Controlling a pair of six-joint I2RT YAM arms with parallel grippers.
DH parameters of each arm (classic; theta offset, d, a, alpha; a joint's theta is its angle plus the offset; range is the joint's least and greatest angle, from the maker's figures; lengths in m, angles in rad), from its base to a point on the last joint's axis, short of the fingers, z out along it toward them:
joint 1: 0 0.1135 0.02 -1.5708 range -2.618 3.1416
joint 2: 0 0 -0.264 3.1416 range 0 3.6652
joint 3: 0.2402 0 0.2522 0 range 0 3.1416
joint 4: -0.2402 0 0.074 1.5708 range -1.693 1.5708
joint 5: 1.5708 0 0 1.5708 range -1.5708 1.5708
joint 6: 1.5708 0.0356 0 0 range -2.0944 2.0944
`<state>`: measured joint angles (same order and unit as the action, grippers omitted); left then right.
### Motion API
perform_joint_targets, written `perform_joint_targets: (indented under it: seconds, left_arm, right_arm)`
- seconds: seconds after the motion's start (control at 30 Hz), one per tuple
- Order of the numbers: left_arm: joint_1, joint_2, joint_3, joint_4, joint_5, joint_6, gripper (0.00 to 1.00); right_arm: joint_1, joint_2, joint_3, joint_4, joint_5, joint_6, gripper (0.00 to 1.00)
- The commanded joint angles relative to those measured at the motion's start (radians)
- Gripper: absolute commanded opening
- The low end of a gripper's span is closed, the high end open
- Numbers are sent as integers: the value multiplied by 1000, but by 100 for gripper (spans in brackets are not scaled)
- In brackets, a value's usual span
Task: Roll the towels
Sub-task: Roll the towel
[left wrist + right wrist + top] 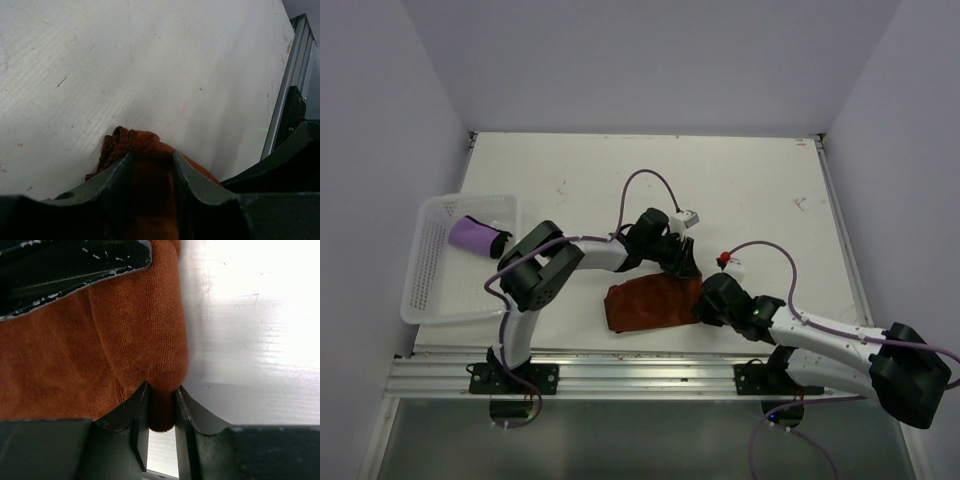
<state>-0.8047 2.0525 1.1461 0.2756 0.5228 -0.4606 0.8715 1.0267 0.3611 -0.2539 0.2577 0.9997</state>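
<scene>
The rust orange-brown towel [645, 303] lies on the table near the front edge, partly folded. My left gripper [685, 268] is at its far right corner and is shut on towel cloth [150, 165] between its fingers. My right gripper [705, 303] is at the towel's right edge, shut on a folded ridge of the towel [160, 390]. The left gripper's dark body shows at the top of the right wrist view [75, 265]. The purple towel [476, 236], rolled with a dark end, lies in the white basket [430, 290] at the left.
The white perforated basket stands at the table's left edge. An aluminium rail [640, 375] runs along the near edge by the arm bases. Grey walls enclose the table at the left, back and right. A rail also shows in the left wrist view [292, 70].
</scene>
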Motion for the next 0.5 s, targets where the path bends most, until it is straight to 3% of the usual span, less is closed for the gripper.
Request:
perform_joint_targets:
  seconds: [0.0, 0.2, 0.47]
  left_arm:
    - [50, -2, -37, -115, -54, -16, 41]
    - [108, -31, 13, -147, -63, -15, 43]
    - [141, -67, 78, -184, -75, -27, 46]
  right_arm:
    - [33, 15, -5, -83, 23, -44, 21]
    - [98, 1, 36, -149, 101, -88, 0]
    - [230, 85, 142, -232, 230, -116, 0]
